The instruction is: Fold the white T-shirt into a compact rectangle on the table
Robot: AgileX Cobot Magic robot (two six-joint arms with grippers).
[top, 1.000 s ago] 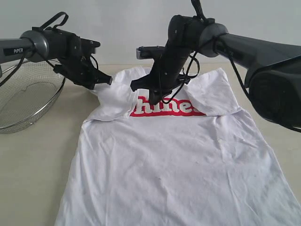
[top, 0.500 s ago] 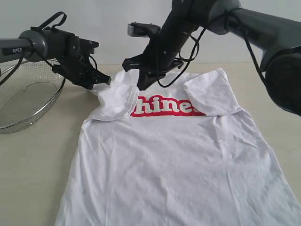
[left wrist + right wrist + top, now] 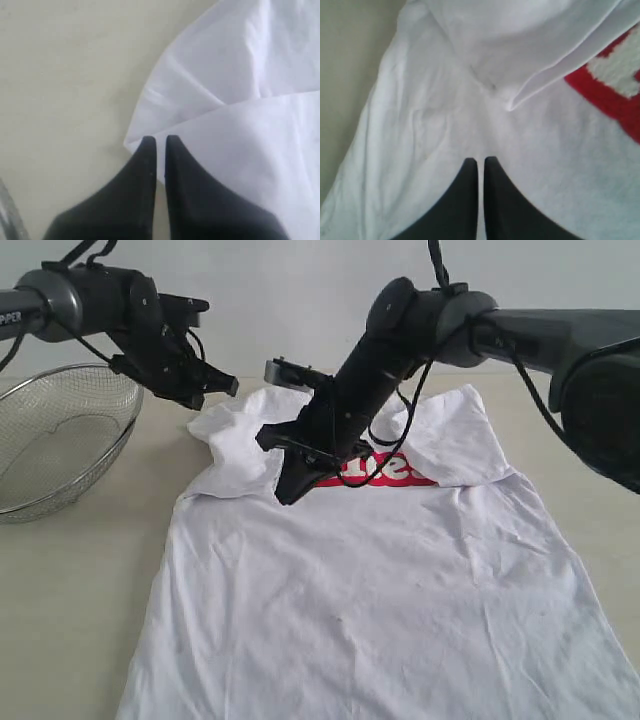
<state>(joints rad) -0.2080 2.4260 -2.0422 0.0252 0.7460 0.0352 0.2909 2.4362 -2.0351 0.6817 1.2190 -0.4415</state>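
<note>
Left hand, clenched and empty, has risen clear of the white T-shirt; right hand, clenched and empty, has moved beside the folded sleeve.

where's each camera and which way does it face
Exterior: off the robot, facing across the table over the white T-shirt; left gripper and right gripper show.
Left wrist: arm-mounted, looks past the left gripper at the shirt's edge.
Right wrist: likewise, past the right gripper at red lettering.
Exterior and right wrist share the lettering.

plain pale wall, soft even light
</note>
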